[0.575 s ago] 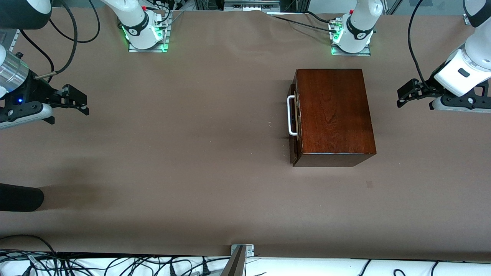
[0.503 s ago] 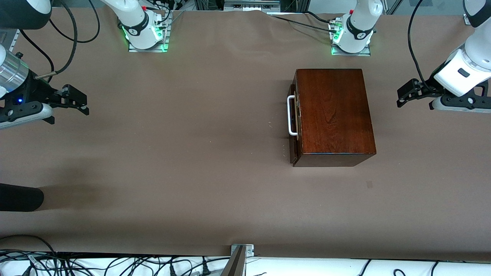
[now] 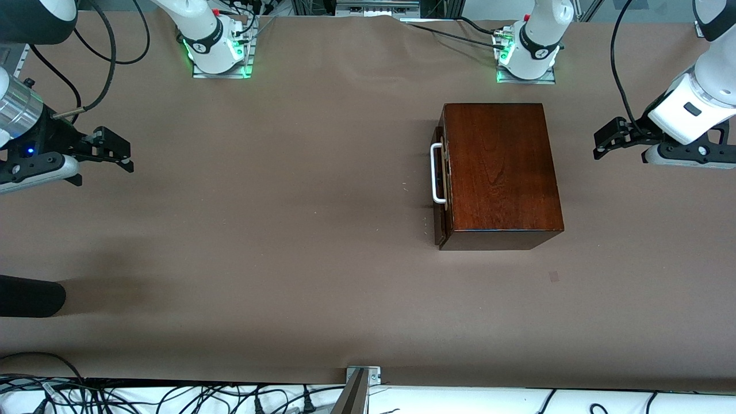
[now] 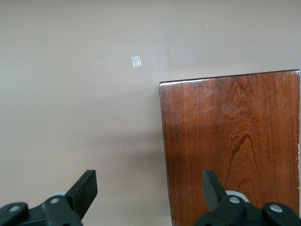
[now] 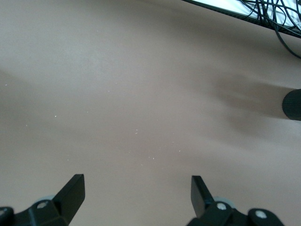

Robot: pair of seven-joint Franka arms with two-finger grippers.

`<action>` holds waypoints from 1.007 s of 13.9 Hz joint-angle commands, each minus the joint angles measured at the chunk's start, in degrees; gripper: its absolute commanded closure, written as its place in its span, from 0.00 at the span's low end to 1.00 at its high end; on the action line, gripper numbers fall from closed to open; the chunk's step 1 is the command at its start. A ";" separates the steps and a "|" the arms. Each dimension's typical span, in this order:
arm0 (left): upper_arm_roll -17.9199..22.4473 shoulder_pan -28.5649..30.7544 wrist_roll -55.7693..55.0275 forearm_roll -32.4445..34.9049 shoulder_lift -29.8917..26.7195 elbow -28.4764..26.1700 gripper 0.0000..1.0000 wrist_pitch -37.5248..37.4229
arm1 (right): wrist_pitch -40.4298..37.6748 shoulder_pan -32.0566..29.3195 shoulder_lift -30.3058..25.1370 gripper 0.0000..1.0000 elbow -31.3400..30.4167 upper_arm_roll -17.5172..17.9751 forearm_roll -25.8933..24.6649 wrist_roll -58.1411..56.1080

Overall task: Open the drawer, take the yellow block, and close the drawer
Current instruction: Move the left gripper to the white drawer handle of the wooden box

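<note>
Brown paper covers the table [image 3: 287, 230]. Going from the right arm's end, the right gripper [image 3: 103, 155] hangs over that edge with fingers wide and empty. The wooden box [image 3: 497, 172] stands well apart from it, toward the left arm's end. Its drawer [image 3: 441, 184] is closed, and the white handle [image 3: 437, 173] faces the right arm. The left gripper [image 3: 609, 141], also wide and empty, hovers over the table beside the box's handle-less end. The yellow block is not visible; probably it is inside.
</note>
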 commanded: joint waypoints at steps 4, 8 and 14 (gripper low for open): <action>-0.16 0.49 0.13 -0.84 0.26 0.22 0.00 -2.40 | -0.63 -0.04 -0.47 0.00 -0.05 -0.08 0.76 0.50; -0.16 0.05 0.48 -1.19 1.92 2.58 0.00 -4.14 | -0.63 -0.04 -0.47 0.00 -0.05 -0.08 0.76 0.50; -0.16 0.14 1.01 -1.28 3.16 3.20 0.00 -8.20 | -0.63 -0.04 -0.47 0.00 -0.05 -0.08 0.76 0.50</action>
